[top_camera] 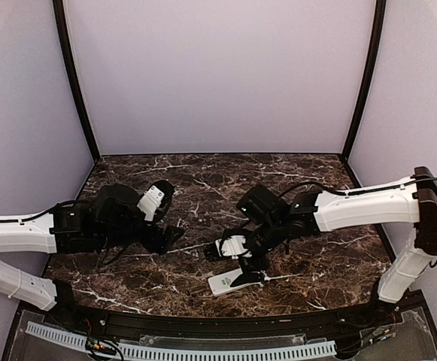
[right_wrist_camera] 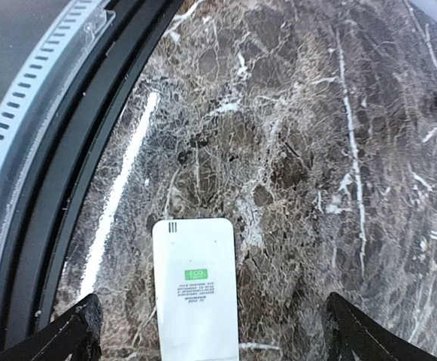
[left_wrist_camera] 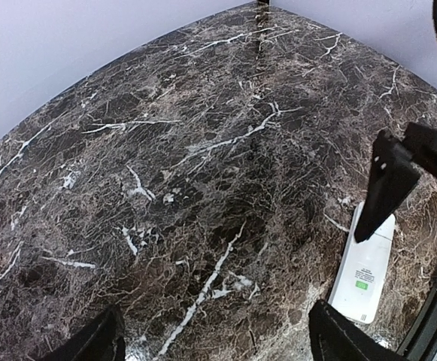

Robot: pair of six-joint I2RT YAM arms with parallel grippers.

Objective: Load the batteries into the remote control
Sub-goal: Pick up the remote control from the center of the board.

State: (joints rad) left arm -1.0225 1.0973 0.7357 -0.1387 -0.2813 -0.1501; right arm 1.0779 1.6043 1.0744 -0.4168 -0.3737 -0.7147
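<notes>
White remote control point(right_wrist_camera: 195, 289) flat on the marble bench point(right_wrist_camera: 316, 150) — right jaws wide open above it, left jaws wide open, both empty.

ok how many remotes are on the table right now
1. The white remote control lies flat on the marble table near its front edge, green-sticker side up. Another could be hidden beneath the right arm.

You see table point(right_wrist_camera: 301, 135) glossy, marble-look, dark brown with white veins; remote point(right_wrist_camera: 195, 301) smooth white plastic; right fingers point(right_wrist_camera: 79, 332) matt black plastic.
</notes>
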